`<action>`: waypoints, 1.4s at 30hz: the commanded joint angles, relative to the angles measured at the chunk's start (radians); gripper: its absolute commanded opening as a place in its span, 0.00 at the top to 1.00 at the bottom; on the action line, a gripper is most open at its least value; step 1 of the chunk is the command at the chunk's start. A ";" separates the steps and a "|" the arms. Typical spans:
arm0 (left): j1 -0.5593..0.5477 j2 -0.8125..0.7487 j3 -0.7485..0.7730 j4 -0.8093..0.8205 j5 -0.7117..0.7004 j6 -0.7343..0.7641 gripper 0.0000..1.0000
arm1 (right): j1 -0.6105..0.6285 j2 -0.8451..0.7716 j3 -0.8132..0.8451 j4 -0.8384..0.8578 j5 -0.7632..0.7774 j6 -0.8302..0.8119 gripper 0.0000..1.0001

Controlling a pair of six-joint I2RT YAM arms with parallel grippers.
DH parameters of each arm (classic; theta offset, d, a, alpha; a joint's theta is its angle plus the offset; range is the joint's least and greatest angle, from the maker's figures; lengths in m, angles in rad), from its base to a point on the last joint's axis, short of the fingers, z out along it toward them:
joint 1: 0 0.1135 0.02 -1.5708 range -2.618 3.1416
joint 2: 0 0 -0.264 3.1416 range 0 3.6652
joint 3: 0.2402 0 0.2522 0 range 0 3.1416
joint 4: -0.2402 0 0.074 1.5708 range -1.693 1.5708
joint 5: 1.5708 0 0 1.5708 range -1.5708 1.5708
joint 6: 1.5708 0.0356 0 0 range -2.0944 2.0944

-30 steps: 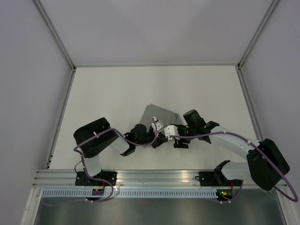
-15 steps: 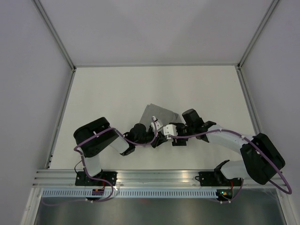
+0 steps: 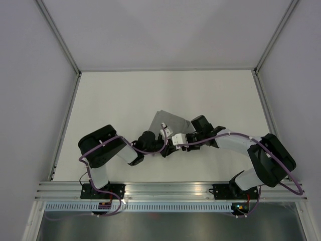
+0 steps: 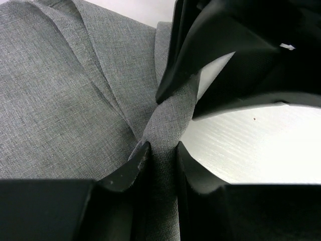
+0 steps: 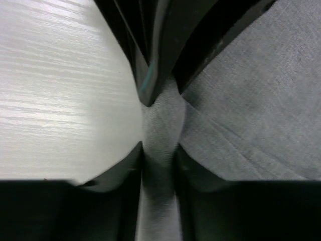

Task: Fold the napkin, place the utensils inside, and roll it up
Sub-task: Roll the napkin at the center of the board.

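The napkin (image 3: 169, 122) disappears at its near corner under the left claw (image 3: 168, 148) and right claw (image 3: 180, 145).

The place looks like a robotics lab – more exactly, a small enclosed test cell, not a home or a kitchen. The counter (image 3: 150, 95) is plain white and bare of any household things. Smooth pale panels (image 3: 30, 75) close it on three sides, and they are held by metal frame profiles (image 3: 57, 35) in the corners. At the near edge runs an aluminium rail (image 3: 165, 188), and two robot arms are bolted on it side by side: the left arm (image 3: 100, 150) and the right arm (image 3: 241, 145). Purple cables (image 3: 88, 168) run loose along the arms – nothing is hidden for looks. Below the rail lies a slotted cable duct (image 3: 165, 206).
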 commanded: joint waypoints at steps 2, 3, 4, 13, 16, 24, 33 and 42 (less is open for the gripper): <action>-0.009 0.010 0.002 -0.112 0.027 0.057 0.98 | -0.009 0.037 0.059 -0.002 0.011 0.018 0.76; -0.009 0.004 -0.001 -0.109 0.026 0.062 0.98 | -0.012 0.046 0.073 -0.014 0.012 0.016 0.79; -0.007 -0.011 -0.001 -0.116 0.020 0.068 0.98 | -0.012 0.051 0.077 -0.040 0.011 0.014 0.82; -0.007 -0.086 -0.007 -0.135 -0.107 0.034 0.79 | -0.047 0.048 0.097 -0.108 0.014 0.027 0.92; -0.006 -0.100 0.002 -0.178 -0.186 0.003 0.62 | -0.058 0.055 0.103 -0.133 0.017 0.024 0.93; -0.004 -0.125 -0.003 -0.183 -0.313 -0.018 0.42 | -0.070 0.069 0.099 -0.149 0.020 0.027 0.94; -0.001 -0.293 -0.021 -0.166 -0.540 -0.001 0.35 | -0.089 0.166 0.185 -0.252 0.003 0.001 0.94; 0.014 -0.519 -0.082 -0.158 -0.663 -0.038 0.24 | -0.106 0.342 0.402 -0.539 -0.044 -0.048 0.95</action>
